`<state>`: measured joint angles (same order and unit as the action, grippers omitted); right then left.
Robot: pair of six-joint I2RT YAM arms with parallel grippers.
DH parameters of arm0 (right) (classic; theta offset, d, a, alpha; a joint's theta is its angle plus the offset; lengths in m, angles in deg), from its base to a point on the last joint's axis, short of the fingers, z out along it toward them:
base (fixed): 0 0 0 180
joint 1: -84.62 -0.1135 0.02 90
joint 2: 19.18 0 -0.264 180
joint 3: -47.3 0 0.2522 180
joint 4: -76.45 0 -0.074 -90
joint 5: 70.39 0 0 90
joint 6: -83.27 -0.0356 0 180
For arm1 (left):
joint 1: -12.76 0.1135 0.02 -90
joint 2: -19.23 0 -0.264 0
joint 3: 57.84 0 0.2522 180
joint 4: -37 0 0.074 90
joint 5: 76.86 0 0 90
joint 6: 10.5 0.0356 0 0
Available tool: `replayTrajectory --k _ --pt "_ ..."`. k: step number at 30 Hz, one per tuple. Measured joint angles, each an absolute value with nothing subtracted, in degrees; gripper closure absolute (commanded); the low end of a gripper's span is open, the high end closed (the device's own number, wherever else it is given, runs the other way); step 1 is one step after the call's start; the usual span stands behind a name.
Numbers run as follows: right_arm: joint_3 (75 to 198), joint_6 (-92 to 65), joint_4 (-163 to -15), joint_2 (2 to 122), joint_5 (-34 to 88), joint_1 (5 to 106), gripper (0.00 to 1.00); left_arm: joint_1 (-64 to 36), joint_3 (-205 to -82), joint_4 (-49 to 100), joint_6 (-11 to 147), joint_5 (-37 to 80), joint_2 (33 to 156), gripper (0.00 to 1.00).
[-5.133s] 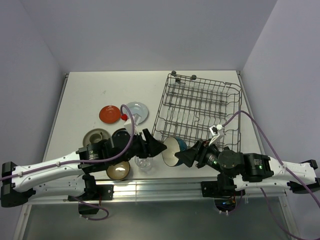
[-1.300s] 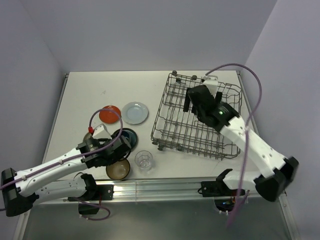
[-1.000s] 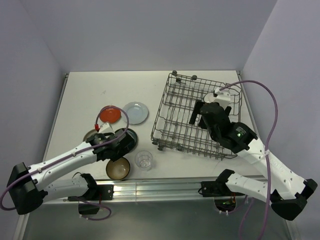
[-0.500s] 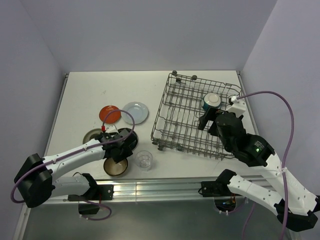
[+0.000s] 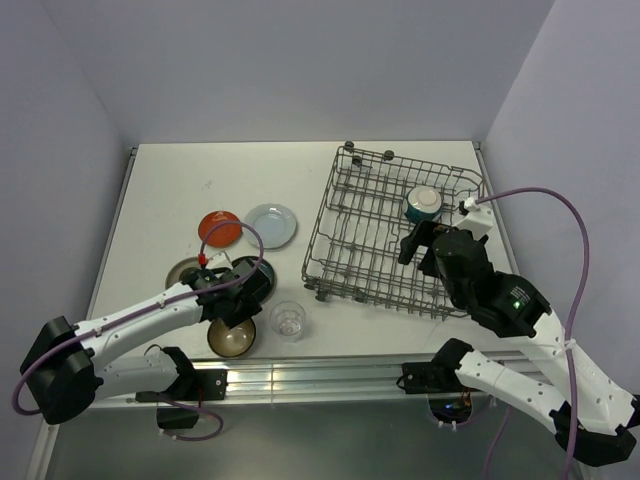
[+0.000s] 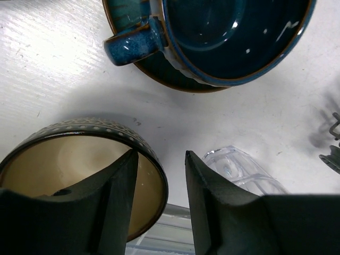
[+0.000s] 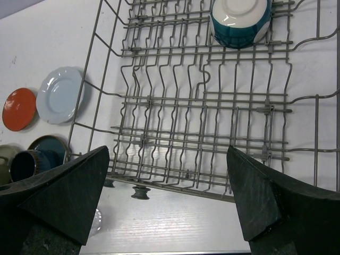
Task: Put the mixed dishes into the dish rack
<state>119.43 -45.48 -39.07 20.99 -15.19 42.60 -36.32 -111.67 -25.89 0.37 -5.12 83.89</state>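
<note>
While the left end effector (image 6: 160, 155) stands partly open with nothing clamped, its fingers straddle the rim of the brown bowl (image 6: 69, 159), one inside and one outside. That bowl sits at the near edge of the tabletop (image 5: 200, 180), left of centre.

The main risk I see is the crowding. The clear glass cup (image 6: 239, 170) is just beside the outer finger, so any sideways drift during closing or lifting could knock it over or push it toward the near edge. Just beyond the bowl, a dark blue mug (image 6: 228, 32) rests on the dark teal plate (image 6: 159, 74), and a tilted bowl swinging up could clip that stack.

A pinch on one wall of the rim is also a shallow hold. If the fingers close too near the lip, the bowl may pivot or slip out in transit.

The right end effector (image 7: 167, 154) is spread wide and empty above the dish rack (image 5: 316, 232), which fills the right side of the tabletop. The cream/teal bowl (image 7: 240, 21) lies upside down toward the rack's far right corner. If the right arm lingers there, it could block the left arm's delivery.
</note>
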Motion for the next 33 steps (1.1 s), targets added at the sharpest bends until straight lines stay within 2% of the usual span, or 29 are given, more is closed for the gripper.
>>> replayTrajectory --k 5,8,9,11,12,13,23,27,33 --pt "119.6 -45.9 -38.1 20.3 -15.2 42.6 0.02 -36.3 -109.2 -24.1 0.4 -4.6 85.4 0.58" --pt "119.9 -45.9 -37.6 19.8 -15.0 42.6 0.02 -36.3 -107.9 -22.7 0.4 -3.8 86.4 0.66" --pt "120.0 -45.9 -37.5 19.6 -15.0 42.6 0.02 -36.3 -107.8 -22.6 0.4 -3.5 86.3 0.74" --pt "120.0 -46.1 -37.4 19.2 -14.7 42.6 0.02 -36.4 -107.9 -22.9 0.7 -3.0 86.0 0.81" --pt "120.0 -46.1 -37.3 18.9 -14.6 42.6 0.02 -36.5 -108.0 -23.2 0.8 -2.8 85.5 0.93" --pt "120.0 -46.1 -37.3 18.7 -14.5 42.6 0.02 -36.5 -108.0 -23.6 0.5 -2.6 84.7 1.0" --pt "120.4 -46.0 -36.6 18.2 -11.7 42.6 0.02 -36.5 -109.3 -32.8 0.4 -3.4 72.7 1.0" --pt "120.4 -45.3 -37.8 18.5 -6.7 42.6 0.02 -36.4 -114.4 -36.8 1.6 -2.9 66.4 1.0" --pt "117.8 -44.3 -45.8 20.5 6.4 42.6 0.02 -36.4 -121.5 -26.7 9.2 5.4 58.7 1.0"
